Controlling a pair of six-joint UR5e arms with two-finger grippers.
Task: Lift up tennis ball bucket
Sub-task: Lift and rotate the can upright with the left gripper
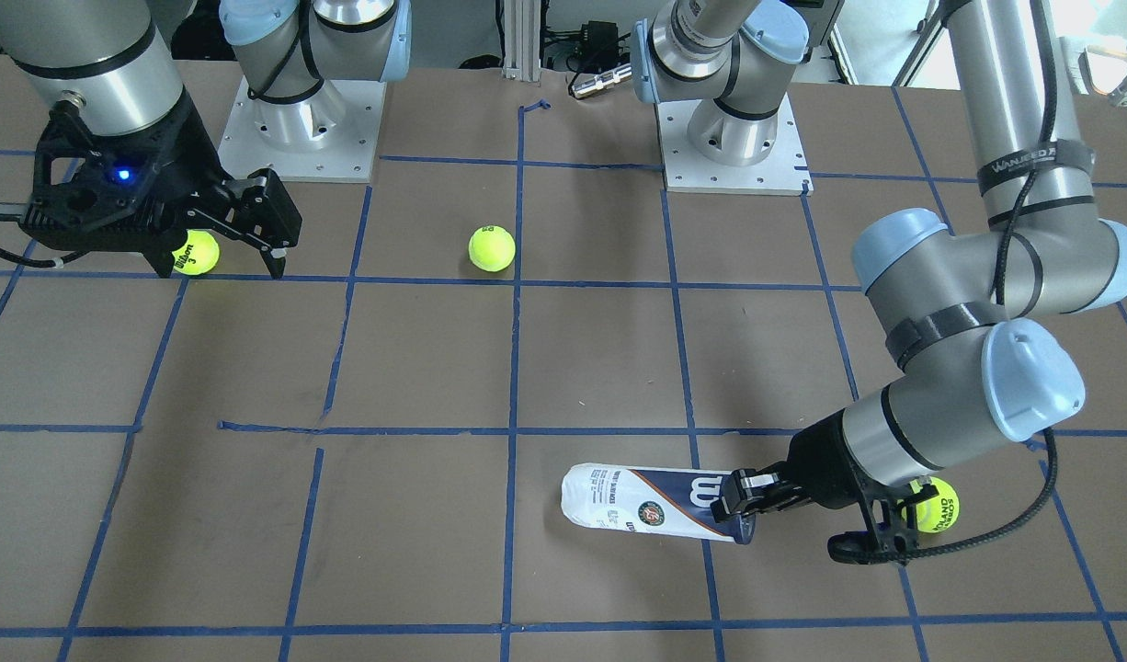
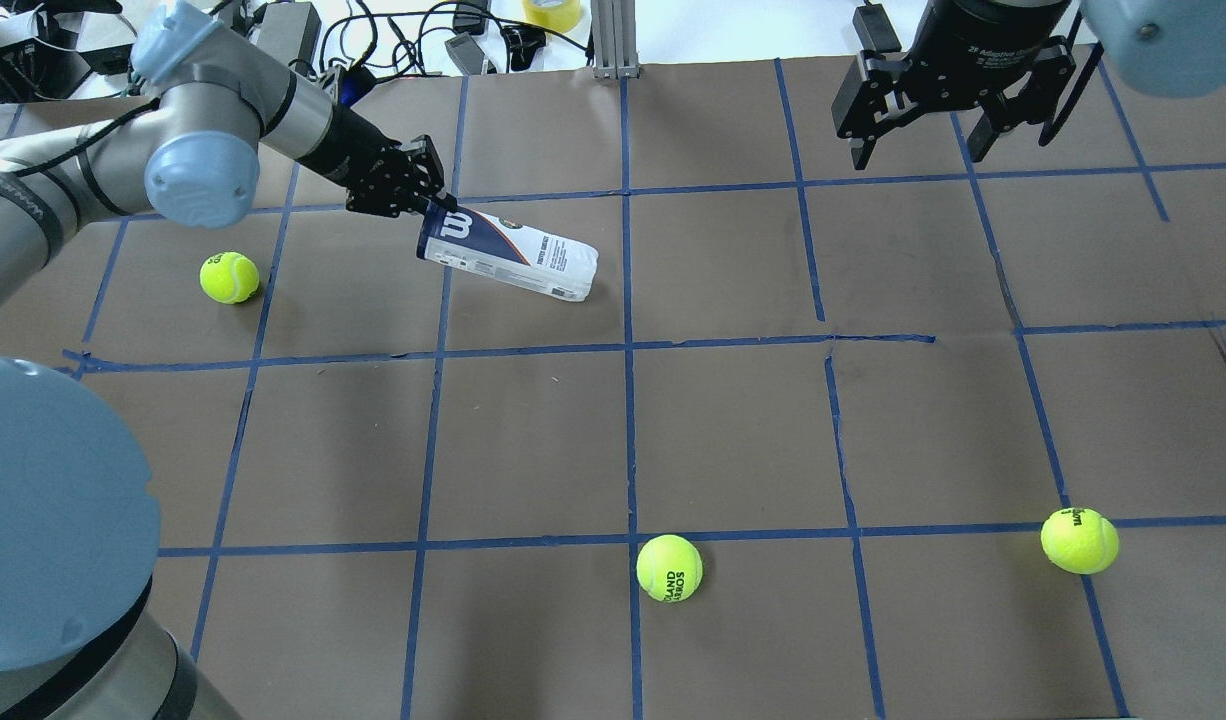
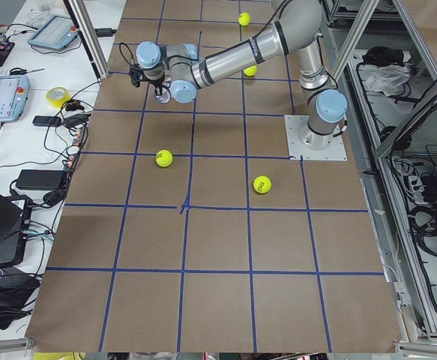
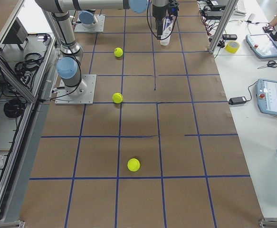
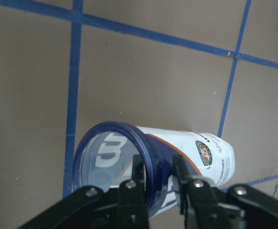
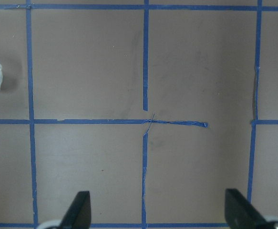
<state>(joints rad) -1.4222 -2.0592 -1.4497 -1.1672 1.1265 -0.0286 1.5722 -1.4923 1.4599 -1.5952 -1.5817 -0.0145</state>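
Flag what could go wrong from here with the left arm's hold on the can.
1. The left gripper pinches only the navy rim at one end of the can, whose whole length sticks out beyond the grip; it may pivot or slip as it rises.
2. The rim wall looks thin and could flex under the squeeze.
3. A tennis ball lies close by the left arm and might get knocked away.
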